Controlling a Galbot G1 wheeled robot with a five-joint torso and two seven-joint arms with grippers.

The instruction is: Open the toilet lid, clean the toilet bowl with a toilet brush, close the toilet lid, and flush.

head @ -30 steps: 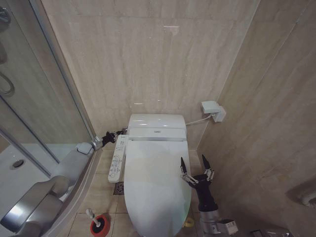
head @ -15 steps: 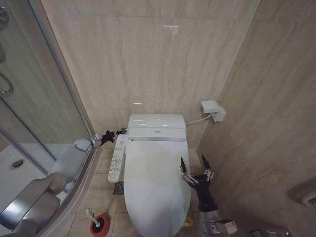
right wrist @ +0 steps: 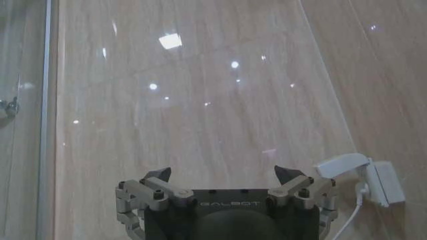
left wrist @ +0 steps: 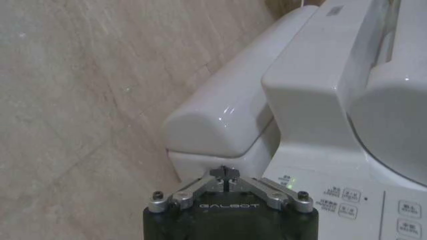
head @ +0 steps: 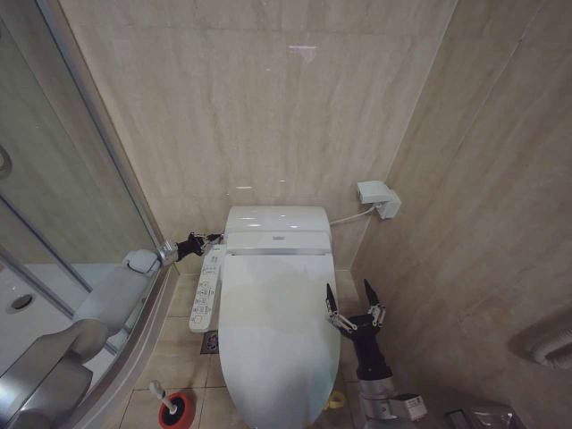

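The word "GALBOT" stands in pale letters on the dark body of the left pincer (left wrist: pixel 227 176), and again on the right pincer (right wrist: pixel 229 176). The control panel (left wrist: pixel 373 205) beside the toilet carries button labels too small to read.

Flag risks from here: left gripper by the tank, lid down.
1. Left gripper, shut, sits at the tank corner just above the side control panel; a small slip could press a bidet button instead of flushing.
2. Right gripper hovers open over the toilet lid edge; any drop could knock it.
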